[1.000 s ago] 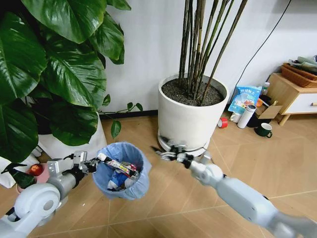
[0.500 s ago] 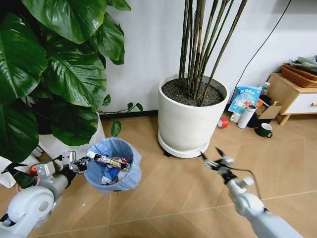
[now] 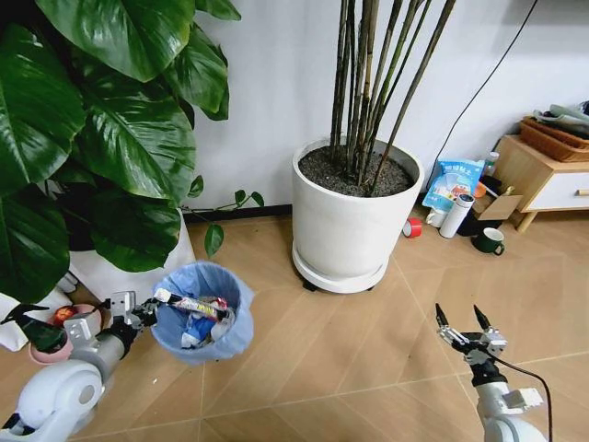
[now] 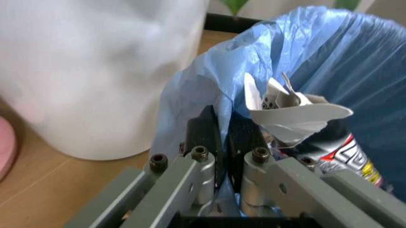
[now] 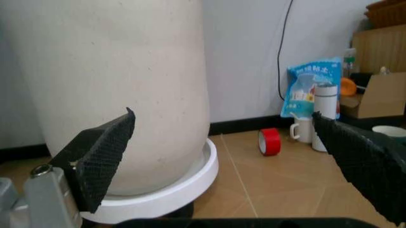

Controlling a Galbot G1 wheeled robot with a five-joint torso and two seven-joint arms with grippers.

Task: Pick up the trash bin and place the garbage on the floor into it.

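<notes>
The trash bin (image 3: pixel 204 318), a small round bin lined with a crinkled light-blue bag, hangs just above the floor (image 3: pixel 350 354) at the lower left. My left gripper (image 3: pixel 138 311) is shut on its near rim. In the left wrist view both fingers (image 4: pixel 204 135) pinch the rim and bag of the bin (image 4: pixel 355 61). Garbage lies inside it: a long printed wrapper (image 3: pixel 189 304) across the opening and crumpled white paper (image 4: pixel 295 111). My right gripper (image 3: pixel 460 318) is open and holds nothing, low at the right. In the right wrist view it (image 5: pixel 222 118) faces the planter.
A large white planter (image 3: pixel 354 221) with bamboo stems stands at the centre back. A big-leaved plant in a white pot (image 3: pixel 138 267) is on the left, with a pink dish (image 3: pixel 57 322) beside it. A red tape roll (image 3: pixel 413 227), blue bag (image 3: pixel 454 184), white bottle (image 3: pixel 457 215), mug (image 3: pixel 490 241) and wooden cabinet (image 3: pixel 543 175) are at the right.
My right arm has pulled back from beside the bin to the lower right, with its gripper open. The left gripper has carried the bin slightly left and down.
</notes>
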